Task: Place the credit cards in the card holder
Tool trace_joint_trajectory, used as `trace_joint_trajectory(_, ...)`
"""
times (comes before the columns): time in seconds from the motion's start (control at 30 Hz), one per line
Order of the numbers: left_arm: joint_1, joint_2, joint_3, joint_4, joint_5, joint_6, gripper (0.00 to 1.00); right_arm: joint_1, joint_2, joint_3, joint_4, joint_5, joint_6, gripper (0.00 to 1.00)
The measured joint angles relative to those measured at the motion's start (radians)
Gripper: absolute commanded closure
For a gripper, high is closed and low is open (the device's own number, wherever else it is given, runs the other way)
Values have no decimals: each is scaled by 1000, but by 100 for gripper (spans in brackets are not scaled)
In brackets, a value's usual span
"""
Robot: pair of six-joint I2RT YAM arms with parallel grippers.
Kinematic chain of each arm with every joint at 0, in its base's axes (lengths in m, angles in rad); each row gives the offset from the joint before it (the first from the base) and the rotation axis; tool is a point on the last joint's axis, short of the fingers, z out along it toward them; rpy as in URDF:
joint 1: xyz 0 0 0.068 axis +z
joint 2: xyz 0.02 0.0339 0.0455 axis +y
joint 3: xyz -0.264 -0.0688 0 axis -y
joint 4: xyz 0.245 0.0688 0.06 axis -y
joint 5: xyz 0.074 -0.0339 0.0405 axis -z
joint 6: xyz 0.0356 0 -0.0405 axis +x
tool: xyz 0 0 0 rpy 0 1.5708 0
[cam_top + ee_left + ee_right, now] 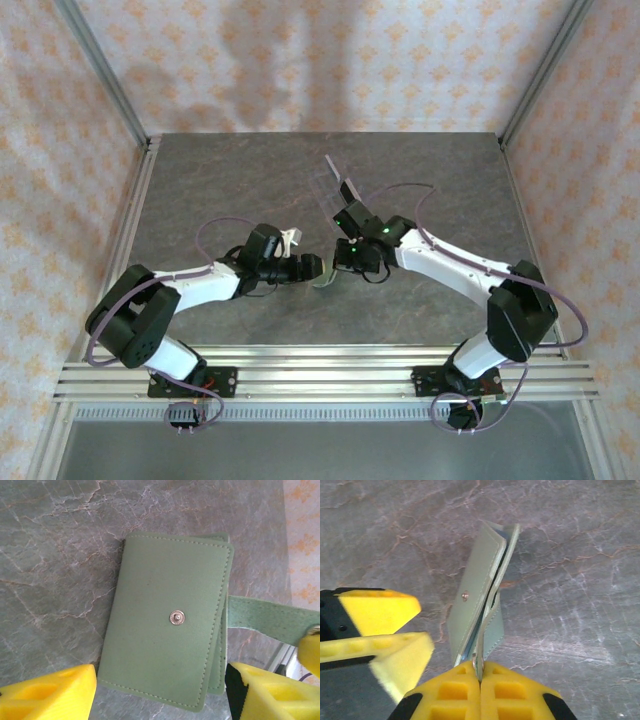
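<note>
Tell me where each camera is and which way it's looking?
Top external: high behind the arm bases, looking down at the table; both arms show, left gripper and right gripper nearly meeting.
Left wrist: on the left arm, looking down on the card holder between its own open yellow fingers.
Right wrist: on the right arm, looking along its shut fingers pinching the snap tab.
Shared: both wrist views show the card holder.

Right gripper [480, 672]: fingertips pressed together on the tab [488, 630] of the folded green holder [475, 585], which stands on edge just ahead, stud [465, 596] facing left. Left gripper [422, 629] just left of it, jaws apart. Grey table [570, 580] below.
</note>
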Motion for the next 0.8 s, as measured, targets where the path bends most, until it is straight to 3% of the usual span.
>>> trace_joint_trajectory(0.5, 2, 37, 53, -43, 30, 49, 34, 0, 0, 5, 39, -40, -7, 100)
trace_joint_trajectory(0.57, 2, 42, 61, -65, 24, 67, 41, 0, 0, 5, 40, -40, -7, 100)
trace_joint_trajectory(0.67, 4, 44, 69, -108, -14, 92, 60, 0, 2, 5, 39, -34, -9, 100)
trace_joint_trajectory(0.8, 15, 44, 78, -179, -71, 127, 61, -3, 5, 10, 8, -4, -18, 100)
